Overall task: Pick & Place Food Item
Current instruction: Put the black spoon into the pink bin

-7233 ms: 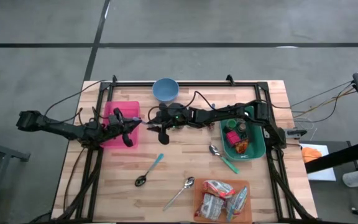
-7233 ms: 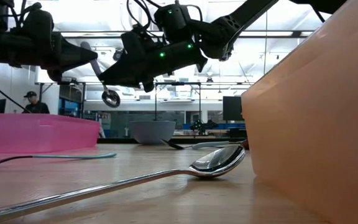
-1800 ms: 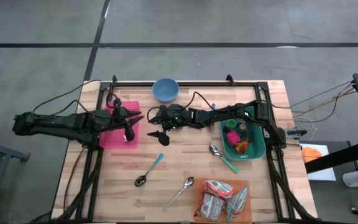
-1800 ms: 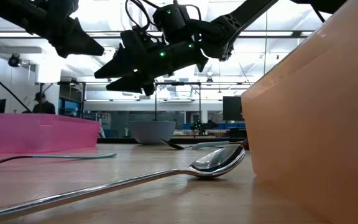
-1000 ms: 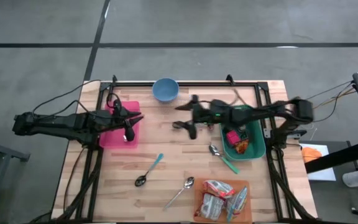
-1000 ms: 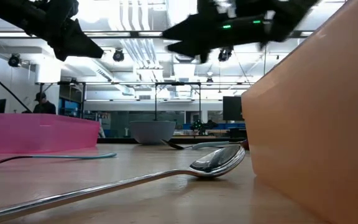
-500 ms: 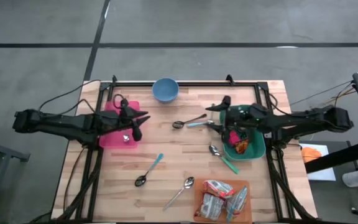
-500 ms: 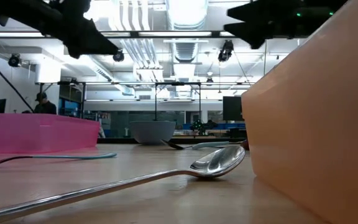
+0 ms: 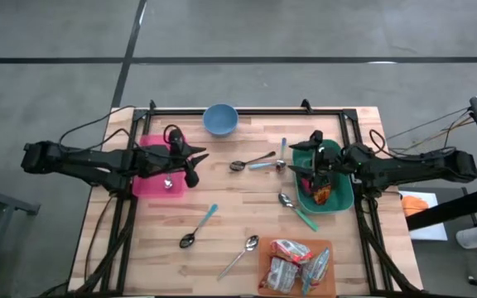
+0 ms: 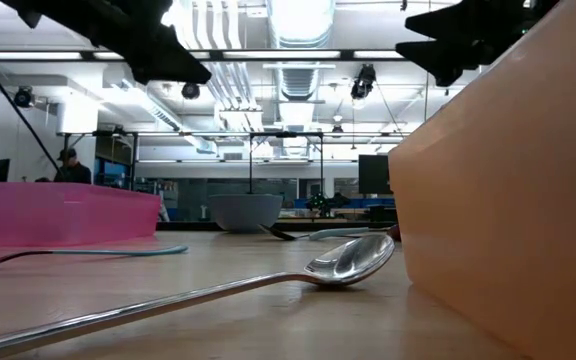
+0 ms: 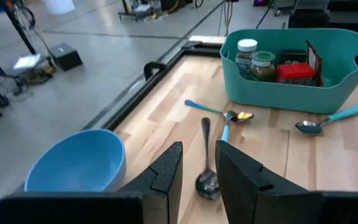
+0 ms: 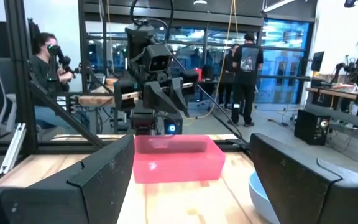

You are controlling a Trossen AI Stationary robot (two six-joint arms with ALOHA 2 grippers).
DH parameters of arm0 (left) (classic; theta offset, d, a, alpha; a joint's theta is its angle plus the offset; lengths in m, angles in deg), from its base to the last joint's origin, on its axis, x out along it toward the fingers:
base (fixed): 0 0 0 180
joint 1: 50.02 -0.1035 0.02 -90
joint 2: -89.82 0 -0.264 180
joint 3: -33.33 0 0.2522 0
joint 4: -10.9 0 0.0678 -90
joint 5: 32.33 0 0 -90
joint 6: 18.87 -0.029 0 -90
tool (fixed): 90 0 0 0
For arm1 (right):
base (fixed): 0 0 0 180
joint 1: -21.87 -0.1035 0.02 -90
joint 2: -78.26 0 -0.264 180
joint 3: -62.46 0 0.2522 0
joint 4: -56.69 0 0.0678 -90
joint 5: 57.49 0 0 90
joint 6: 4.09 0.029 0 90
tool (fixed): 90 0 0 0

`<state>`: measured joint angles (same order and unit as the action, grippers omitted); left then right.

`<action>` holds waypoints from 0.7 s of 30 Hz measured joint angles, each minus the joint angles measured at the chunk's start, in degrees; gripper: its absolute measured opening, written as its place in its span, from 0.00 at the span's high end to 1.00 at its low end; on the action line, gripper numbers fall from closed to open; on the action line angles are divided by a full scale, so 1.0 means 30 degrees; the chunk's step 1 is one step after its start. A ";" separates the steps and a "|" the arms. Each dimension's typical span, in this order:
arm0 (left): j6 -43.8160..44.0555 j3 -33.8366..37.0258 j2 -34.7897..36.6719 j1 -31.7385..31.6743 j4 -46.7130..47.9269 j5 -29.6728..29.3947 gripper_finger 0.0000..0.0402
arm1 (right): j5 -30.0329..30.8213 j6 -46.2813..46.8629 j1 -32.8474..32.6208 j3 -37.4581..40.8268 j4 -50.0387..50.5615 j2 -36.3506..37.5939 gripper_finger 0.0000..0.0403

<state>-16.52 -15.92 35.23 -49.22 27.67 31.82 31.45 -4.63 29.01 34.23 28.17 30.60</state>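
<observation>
Wrapped food packets (image 9: 295,261) lie in an orange tray (image 9: 265,277) at the table's near right. A teal bin (image 9: 346,195) at the right holds jars and red packs (image 11: 293,71). My right gripper (image 9: 301,162) hovers open at the bin's left rim, pointing toward the table's left; nothing is between its fingers (image 12: 104,171). My left gripper (image 9: 195,164) hangs over the right edge of the pink tray (image 9: 150,149), pointing toward the table's right. Its fingers (image 11: 169,168) stand narrowly apart with nothing between them.
A blue bowl (image 9: 220,119) stands at the far edge. A silver spoon (image 9: 251,161) and teal-handled spoons (image 11: 229,116) lie between the grippers. More spoons (image 9: 199,227) lie nearer the front edge. A small metal thing (image 9: 166,184) lies in the pink tray. People show in the room beyond.
My right gripper has drawn back fast from the table's middle toward its right edge and now hangs at the teal bin, still open. The spoons at the middle show now that the arm is off them. My left gripper has moved a little toward the table's right.
</observation>
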 joint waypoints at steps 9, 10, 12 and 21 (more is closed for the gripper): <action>0.0863 -0.0310 0.0029 0.0077 0.0856 0.0008 0.76 | -0.0080 0.0270 0.0000 0.0140 0.0013 0.0226 0.22; 0.0878 -0.0312 0.0029 0.0077 0.1062 0.0008 0.76 | -0.0080 0.0261 0.0000 0.0140 0.0027 0.0226 0.22; 0.1000 -0.0305 0.0018 0.0077 0.1270 0.0012 0.76 | -0.0080 0.0068 0.0000 0.0140 0.0029 0.0226 0.22; 0.7687 -0.0304 -0.0007 0.0077 0.1811 0.0507 0.76 | -0.0094 0.0044 0.0000 0.0140 0.0042 0.0226 0.22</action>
<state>6.54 -16.83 35.21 -48.99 33.10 33.35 31.17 -4.50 29.01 34.65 28.30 31.28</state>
